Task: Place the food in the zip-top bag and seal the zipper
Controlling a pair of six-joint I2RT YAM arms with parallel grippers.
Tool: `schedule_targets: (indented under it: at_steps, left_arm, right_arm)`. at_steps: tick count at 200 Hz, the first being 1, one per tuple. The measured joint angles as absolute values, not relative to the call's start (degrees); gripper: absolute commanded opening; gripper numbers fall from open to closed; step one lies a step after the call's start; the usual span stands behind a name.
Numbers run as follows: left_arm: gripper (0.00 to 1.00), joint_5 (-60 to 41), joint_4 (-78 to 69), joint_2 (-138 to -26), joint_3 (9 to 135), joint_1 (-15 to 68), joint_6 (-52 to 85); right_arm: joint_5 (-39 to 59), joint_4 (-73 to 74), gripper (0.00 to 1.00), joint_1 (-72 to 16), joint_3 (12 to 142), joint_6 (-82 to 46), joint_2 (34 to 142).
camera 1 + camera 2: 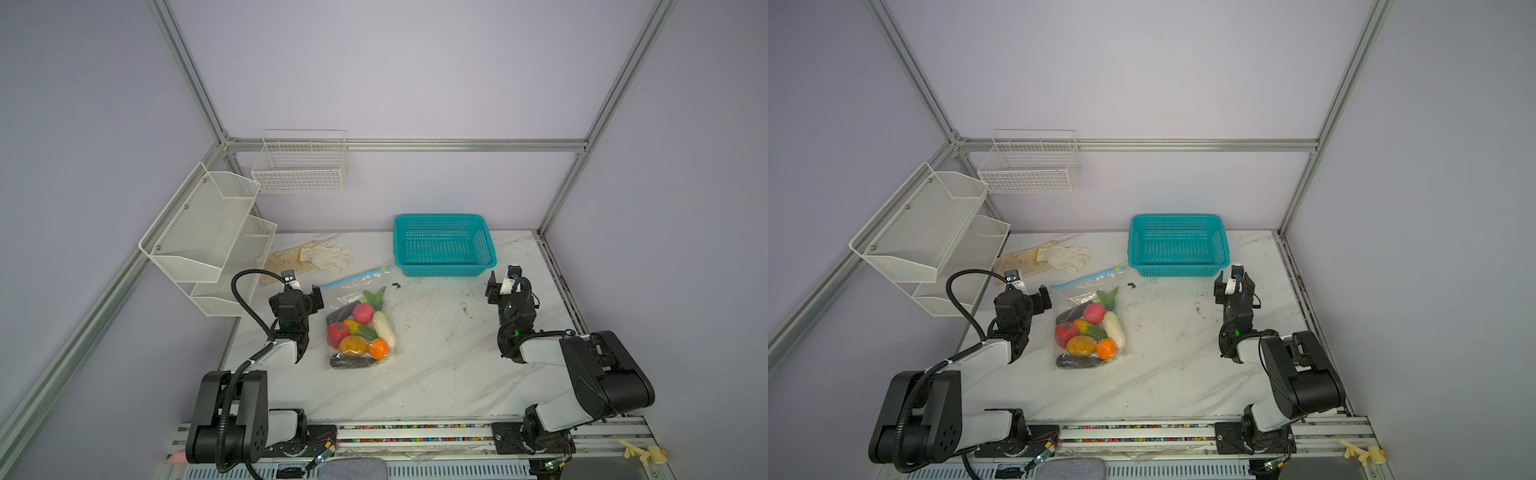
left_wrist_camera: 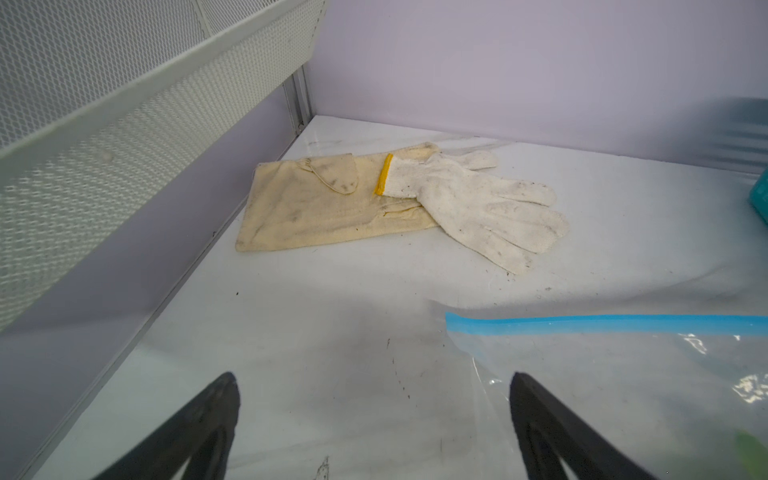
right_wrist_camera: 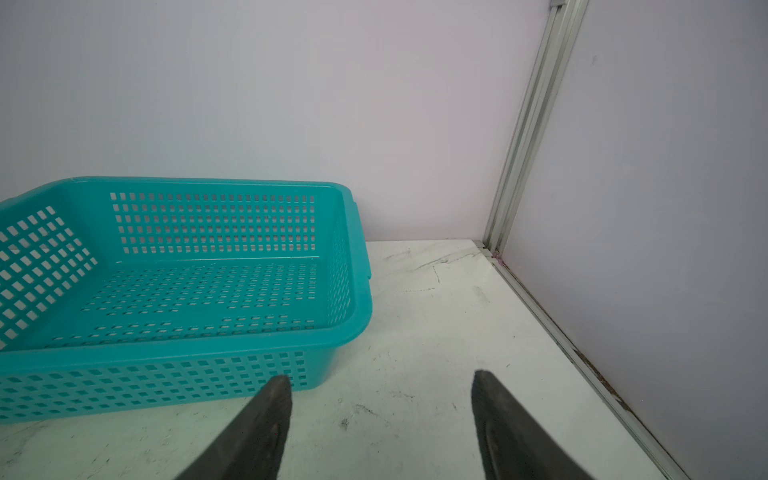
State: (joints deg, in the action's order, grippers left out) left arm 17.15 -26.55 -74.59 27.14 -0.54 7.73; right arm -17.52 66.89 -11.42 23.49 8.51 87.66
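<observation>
**Zipper strip is lying beside the left gripper and running away toward the basket**

In both top views, the clear crinkly zip-top bag [image 1: 347, 296] is lying flat on the white marbled table [image 1: 436, 357], left of centre. The small toy fruits and vegetables [image 1: 359, 328], in red, pink, orange, yellow, white, green and dark purple, are all sitting inside it. The light blue zipper strip [image 1: 353, 277] is running diagonally along the bag's far edge. Its near end is lying just beside the left gripper [image 1: 299, 296]. Its far end is carrying the small yellow slider tab [image 1: 383, 269] and pointing at the teal perforated plastic basket [image 1: 444, 217]. The right gripper [image 1: 1234, 287] is hanging well apart from the bag, past the basket's other near corner, so I am judging the left arm the nearer one. Whether the strip is sealed, I cannot tell.

In the left wrist view, the black fingers [image 2: 540, 424] are standing wide apart and gripping nothing. One is hovering over bare table, the other over the bag's clear corner. The strip is stretching off sideways just ahead of that finger, not into the gap. A white knitted work glove [image 2: 478, 203] is lying farther ahead. Reaching the strip is likely calling for a sideways shift toward the bag.

In the right wrist view, the fingers [image 3: 266, 424] are standing partly apart and empty. They are facing the basket and bare table, and the bag is not showing here.
</observation>
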Motion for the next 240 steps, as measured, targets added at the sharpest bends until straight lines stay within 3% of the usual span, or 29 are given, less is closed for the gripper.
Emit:
schedule_targets:
  at_steps: [81,129,178,202,240]
  left_arm:
    - [0.99,12.49,-37.52,-78.96,24.21,-1.74,5.78]
    - [1.0,9.5,-43.79,-80.75,21.87,-2.74,5.19]
    - [1.0,8.03,-49.34,-86.72,20.82,-2.94,4.86]
    - [1.0,7.66,-51.42,-89.62,20.71,-2.94,4.84]
    - [1.0,7.6,-52.21,-89.93,20.71,-2.94,4.82]
  right_arm:
    - [-15.31,68.71,0.74,-10.41,25.36,7.51,89.49]
    - [-15.18,77.01,0.75,-10.22,22.31,7.11,97.36]
    - [-15.22,83.22,0.83,-10.0,20.99,6.63,103.2]
    - [-15.14,82.98,0.97,-9.69,21.87,5.98,103.2]
    - [-13.39,80.97,0.97,-7.84,24.77,4.67,103.2]
